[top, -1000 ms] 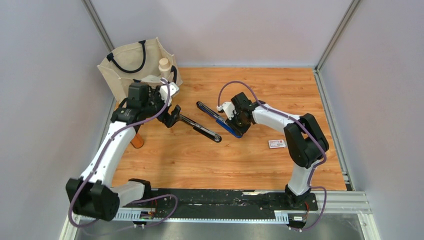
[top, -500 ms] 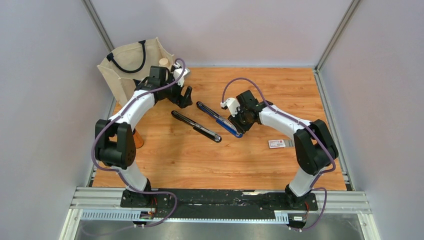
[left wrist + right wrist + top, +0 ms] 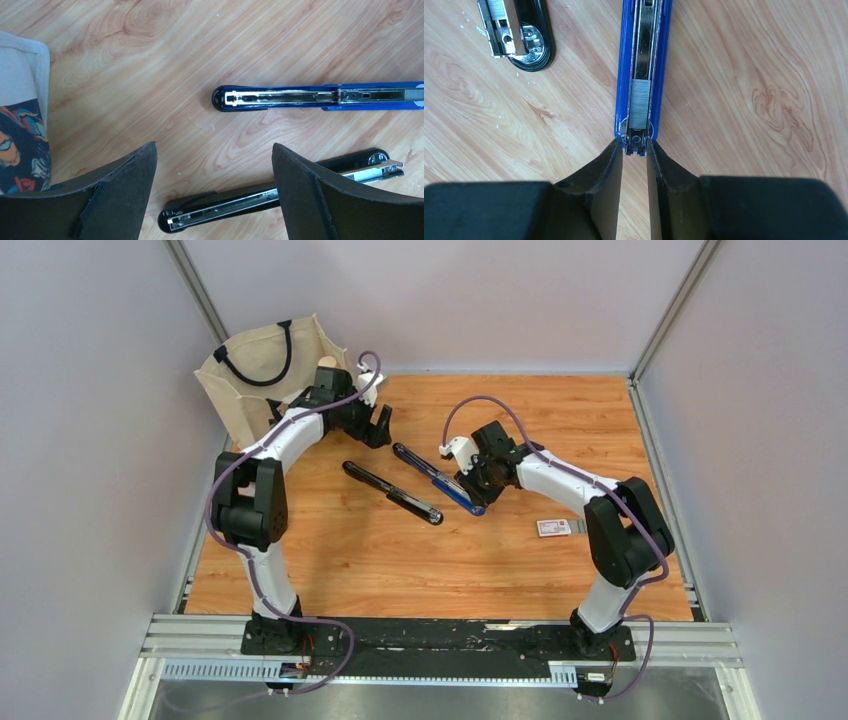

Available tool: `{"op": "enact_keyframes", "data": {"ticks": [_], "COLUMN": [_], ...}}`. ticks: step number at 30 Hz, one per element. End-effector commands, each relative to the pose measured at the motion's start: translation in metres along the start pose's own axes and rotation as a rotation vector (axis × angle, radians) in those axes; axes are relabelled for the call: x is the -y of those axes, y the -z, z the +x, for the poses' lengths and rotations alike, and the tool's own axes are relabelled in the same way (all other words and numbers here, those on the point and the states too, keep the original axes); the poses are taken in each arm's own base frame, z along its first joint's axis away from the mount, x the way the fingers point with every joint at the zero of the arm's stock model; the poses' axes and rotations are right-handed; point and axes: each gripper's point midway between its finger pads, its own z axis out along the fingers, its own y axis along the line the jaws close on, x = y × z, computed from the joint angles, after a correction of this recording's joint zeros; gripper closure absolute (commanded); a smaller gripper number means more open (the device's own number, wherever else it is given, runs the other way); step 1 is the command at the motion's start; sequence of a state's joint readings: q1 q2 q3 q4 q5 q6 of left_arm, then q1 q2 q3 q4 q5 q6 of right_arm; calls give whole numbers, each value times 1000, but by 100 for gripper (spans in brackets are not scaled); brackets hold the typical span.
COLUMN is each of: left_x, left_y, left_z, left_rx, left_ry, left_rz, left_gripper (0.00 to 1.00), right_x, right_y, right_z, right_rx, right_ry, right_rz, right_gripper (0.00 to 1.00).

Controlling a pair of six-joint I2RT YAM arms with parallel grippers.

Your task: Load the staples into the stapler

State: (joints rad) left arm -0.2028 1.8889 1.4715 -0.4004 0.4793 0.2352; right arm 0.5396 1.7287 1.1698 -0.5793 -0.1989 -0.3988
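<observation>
Top view: the left gripper, fingers spread wide, hangs beside the cream canvas tote bag. The right gripper meets the near end of the blue plastic stapler, opened flat on the wooden table. The flat white staple box with red print lies well apart.

Left wrist view: the black stapler lies open below the blue plastic stapler.

Right wrist view: narrow fingers flank the rail end; whether they grip it cannot be told. A grey metal staple strip sits in the channel.

We watch from high behind; both wrist cameras look closely down past their fingers at the same blue stapler.
</observation>
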Motion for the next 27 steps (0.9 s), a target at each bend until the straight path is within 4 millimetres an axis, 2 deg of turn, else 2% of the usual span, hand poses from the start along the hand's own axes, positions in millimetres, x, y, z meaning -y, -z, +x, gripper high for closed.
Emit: {"op": "enact_keyframes", "data": {"ticks": [1, 6, 16, 22, 27], "left_x": [-6, -2, 9, 8, 9], "left_y": [-7, -13, -34, -44, -52], "left_z": [-21, -23, -4, 1, 5], "left_rx": [44, 32, -72, -116, -144], "left_ry": [15, 16, 103, 163, 217], "left_rz": [-15, 0, 57, 71, 77], "left_gripper": [8, 8, 9, 9, 10], "right_x": [-2, 1, 5, 7, 8], "right_y": [0, -5, -14, -17, -20], "right_z": [-9, -4, 5, 7, 10], "right_rx": [42, 16, -26, -34, -50], "right_ry": [15, 12, 4, 3, 7], "right_rz": [-19, -8, 6, 11, 16], "right_gripper": [73, 73, 75, 82, 83]}}
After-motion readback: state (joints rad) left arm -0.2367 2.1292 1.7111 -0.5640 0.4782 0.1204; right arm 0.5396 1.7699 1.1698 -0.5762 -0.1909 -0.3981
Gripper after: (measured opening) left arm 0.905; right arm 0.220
